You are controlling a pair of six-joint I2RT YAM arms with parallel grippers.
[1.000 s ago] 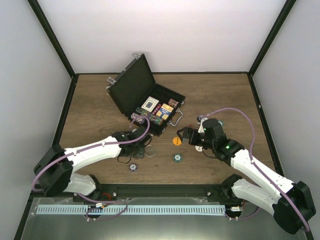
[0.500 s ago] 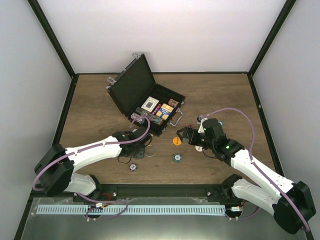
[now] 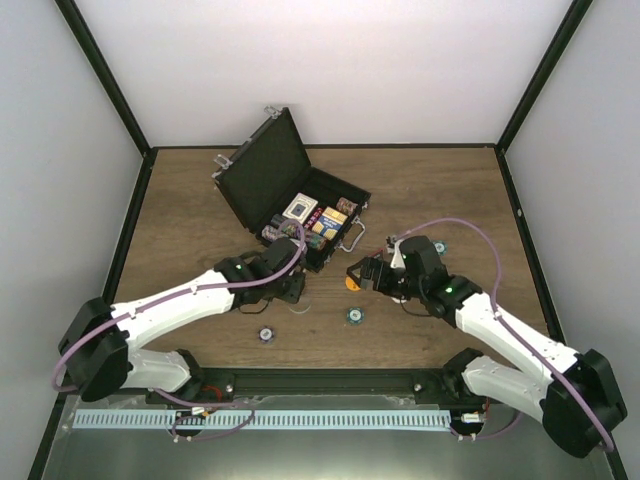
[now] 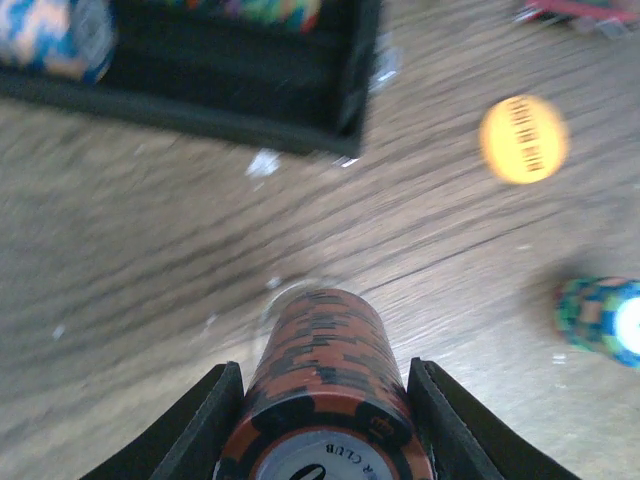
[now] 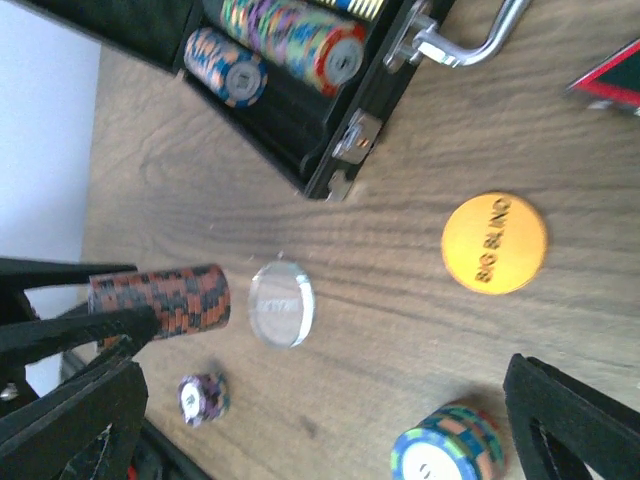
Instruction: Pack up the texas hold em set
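1. Plainly, the left jaws are clamped on an orange-black chip stack (image 4: pixel 325 385), held on its side well above the surface (image 3: pixel 430 190). I judge it lies that way so it can drop lengthwise into a chip slot.
2. The case (image 3: pixel 262 175) stands open at the far left with its lid propped up. Its near row holds chip rolls (image 5: pixel 290 35) laid sideways, and the dark gap beside them looks meant for this stack.
3. The right jaws are spread wide and hold nothing. They hover high by the orange button (image 5: pixel 494 243), just off the case's near corner — probably to take the stack from the left jaws.
4. Loose on the surface:
   - a clear disc (image 5: pixel 281 304) beside the held stack
   - a green stack (image 5: pixel 447 455) near the button
   - a small purple stack (image 5: pixel 203 397) nearer the bases
   - a triangular marker (image 5: pixel 610 75) by the handle (image 5: pixel 470 45)
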